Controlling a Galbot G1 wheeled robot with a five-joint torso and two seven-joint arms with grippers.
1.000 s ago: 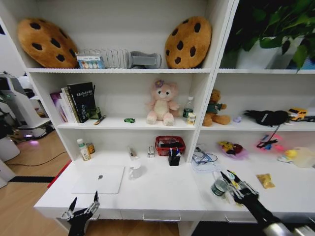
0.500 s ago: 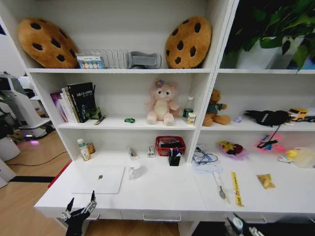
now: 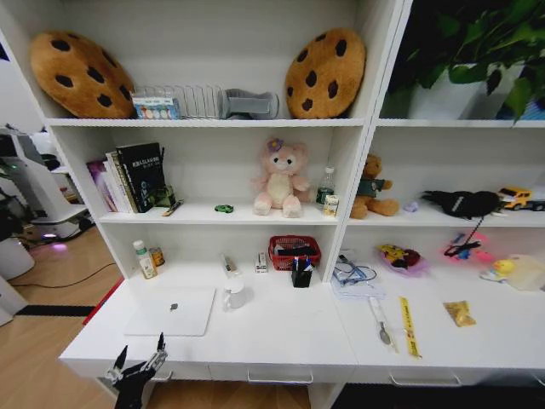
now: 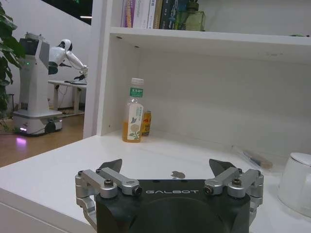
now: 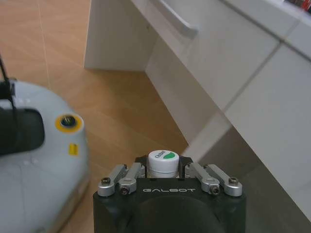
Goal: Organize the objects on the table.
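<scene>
Left jaws [image 3: 139,360] wide | right jaws [image 5: 164,171] clamp bottle [image 5: 162,161] — red basket [image 3: 295,251] holds items

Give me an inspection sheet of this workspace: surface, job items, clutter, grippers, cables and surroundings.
Surface: long white desk with a flat top and slim drawer handles along its front.
Job's things: silver laptop closed, flat on the desk's left part; green toy car on the middle shelf, beside the pink plush toy.
Clutter: white mug right of the laptop; red basket at the back; drink bottle in the left corner; yellow strip and snack packet on the right.
Grippers: left gripper open, low at the desk's front left edge; right gripper shut on a white-capped bottle, down beside the drawers, above the floor.
Cables: thin black cable on the floor left of the desk.
Surroundings: wooden floor; another robot farther off.
</scene>
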